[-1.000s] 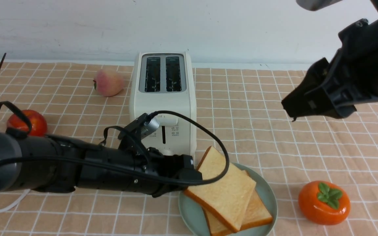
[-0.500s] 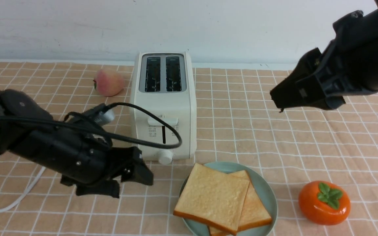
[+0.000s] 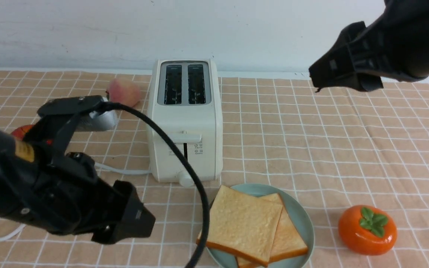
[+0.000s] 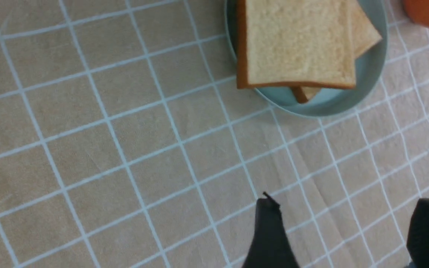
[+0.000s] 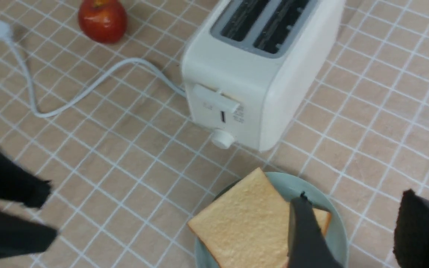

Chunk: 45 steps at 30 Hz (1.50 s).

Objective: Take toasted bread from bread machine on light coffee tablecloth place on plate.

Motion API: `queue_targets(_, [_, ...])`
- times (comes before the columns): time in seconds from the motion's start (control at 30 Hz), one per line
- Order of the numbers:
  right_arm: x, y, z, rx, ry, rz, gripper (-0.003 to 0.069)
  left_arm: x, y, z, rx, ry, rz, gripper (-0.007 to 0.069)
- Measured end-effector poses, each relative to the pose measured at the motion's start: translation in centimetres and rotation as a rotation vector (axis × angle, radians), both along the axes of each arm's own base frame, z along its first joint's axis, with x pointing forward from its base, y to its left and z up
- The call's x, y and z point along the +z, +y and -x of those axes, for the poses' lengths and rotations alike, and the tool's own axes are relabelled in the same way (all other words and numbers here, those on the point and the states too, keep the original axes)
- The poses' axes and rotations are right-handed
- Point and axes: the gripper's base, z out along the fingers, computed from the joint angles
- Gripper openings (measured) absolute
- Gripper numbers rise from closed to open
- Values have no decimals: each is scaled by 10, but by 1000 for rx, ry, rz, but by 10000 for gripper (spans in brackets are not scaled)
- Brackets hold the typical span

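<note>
Left gripper (image 4: 348, 238) spread, empty, over cloth (image 4: 88, 149). Right gripper (image 5: 363, 234) spread, apparently empty, raised over cloth's right side. Both toast slices (image 3: 242, 223) stacked on plate (image 3: 304, 227), near cloth's front edge.

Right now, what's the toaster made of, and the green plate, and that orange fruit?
The bread machine looks like smooth cream plastic with a soft sheen. The plate seems to be glazed ceramic or melamine: plain, even, slightly matte. The orange fruit is probably a glossy fake, plastic or ceramic, given its hard highlights.
</note>
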Motion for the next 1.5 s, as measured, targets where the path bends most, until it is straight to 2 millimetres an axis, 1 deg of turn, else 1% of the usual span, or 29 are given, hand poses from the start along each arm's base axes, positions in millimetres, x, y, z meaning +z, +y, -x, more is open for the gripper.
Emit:
queue_targets(0.07, [-1,-7,3,-70,27,13,288,13,8,17,-9,-51,-8,405])
queue_targets(0.1, [0,-10,6,-85,37,6,251,17,12,23,-2,-64,-6,378])
queue_targets(0.17, [0,-15,15,-98,36,-13,190,22,17,33,16,-87,-1,327])
queue_targets(0.2, [0,-20,21,-106,26,-33,139,23,22,41,40,-95,6,274])
queue_targets(0.27, [-4,-30,37,-117,-8,-66,50,20,29,53,77,-101,14,201])
queue_targets(0.3, [-8,-36,46,-123,-26,-77,19,19,32,59,97,-107,21,168])
queue_targets(0.33, [-14,-44,54,-134,-55,-81,-5,14,36,65,129,-101,29,119])
queue_targets(0.4, [-28,-56,69,-159,-100,-100,-19,9,42,75,186,-102,60,51])
queue_targets(0.43, [-39,-63,78,-170,-135,-116,-20,5,45,79,213,-96,75,11])
queue_targets(0.47, [-41,-65,80,-173,-133,-115,-20,5,45,80,218,-95,79,5])
queue_targets(0.5, [-61,-76,96,-189,-164,-141,-20,3,49,88,256,-90,114,-14])
queue_targets(0.53, [-68,-79,101,-196,-175,-160,-20,3,50,92,268,-87,128,-14])
queue_targets(0.6, [-92,-91,118,-208,-209,-187,-20,4,54,102,284,-82,159,-14])
queue_targets(0.63, [-95,-93,120,-210,-209,-186,-20,4,54,103,285,-83,161,-14])
queue_targets(0.67, [-113,-101,131,-217,-238,-201,-20,6,57,111,285,-88,181,-14])
queue_targets(0.7, [-122,-106,138,-221,-262,-210,-20,8,59,117,283,-100,195,-14])
queue_targets(0.73, [-137,-110,143,-228,-266,-210,-20,10,61,122,282,-117,210,-14])
queue_targets(0.77, [-149,-114,148,-234,-276,-209,-20,11,63,126,281,-135,223,-14])
queue_targets(0.9, [-183,-126,162,-250,-322,-199,-20,15,68,139,275,-187,259,-14])
queue_targets(0.93, [-184,-127,163,-250,-325,-201,-20,15,68,140,275,-189,261,-14])
queue_targets(1.0, [-194,-131,169,-254,-352,-216,-18,16,68,143,270,-190,281,-14])
queue_targets(1.13, [-193,-135,174,-255,-392,-242,-16,15,68,144,266,-178,279,-14])
queue_targets(1.5, [-193,-135,174,-255,-398,-242,-8,15,68,144,266,-175,277,-14])
